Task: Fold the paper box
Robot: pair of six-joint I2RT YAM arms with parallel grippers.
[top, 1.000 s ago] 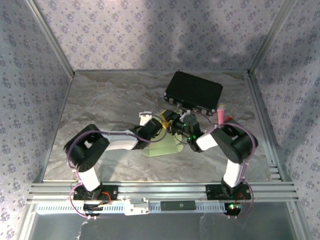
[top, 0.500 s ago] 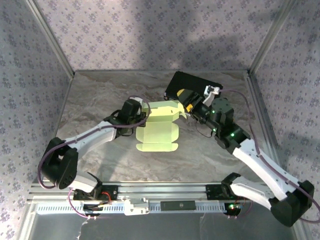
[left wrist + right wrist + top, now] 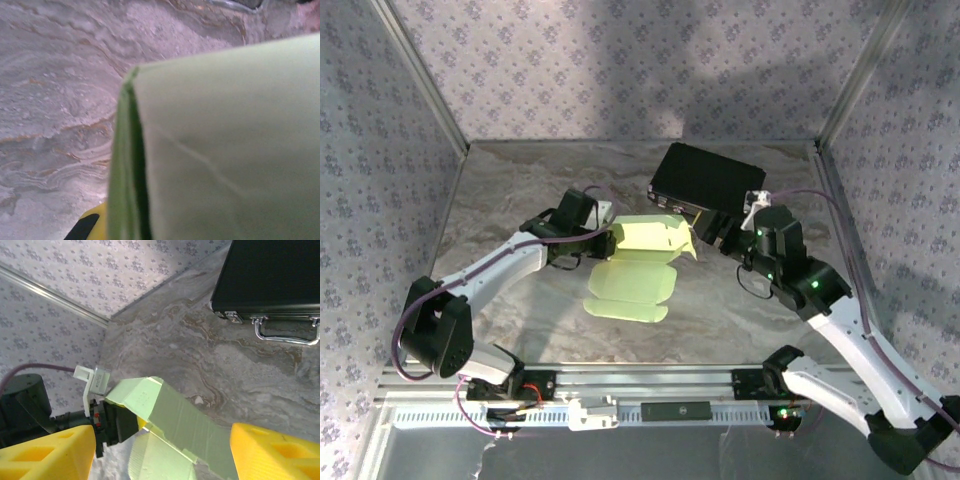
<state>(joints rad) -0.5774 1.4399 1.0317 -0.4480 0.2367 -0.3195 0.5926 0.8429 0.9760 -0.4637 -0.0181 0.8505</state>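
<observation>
Two yellow fingers [image 3: 45, 450] of the right gripper [image 3: 703, 233] stand wide apart, released. The paper box [image 3: 175, 420] is beyond and below them, and we cannot tell whether it touches either one. It is a pale green card, partly folded. One panel lies flat on the table [image 3: 510, 210], on the side of both sets of fingertips nearer the arm bases. The other panel rises from the crease and spans from the left gripper [image 3: 605, 237] toward the right one.

At the left fingers, the card's doubled edge stands right in front of the wrist camera, with one yellow finger [image 3: 97, 217] just beside it. The other finger is hidden behind the card, but that gripper is clenched on it. The card forms no closed box yet.

Beyond the right fingertips sits a black case [image 3: 270, 270] with its lid shut. Its metal handle [image 3: 285, 335] and latch [image 3: 232, 316] face those fingers, apart from the card.
</observation>
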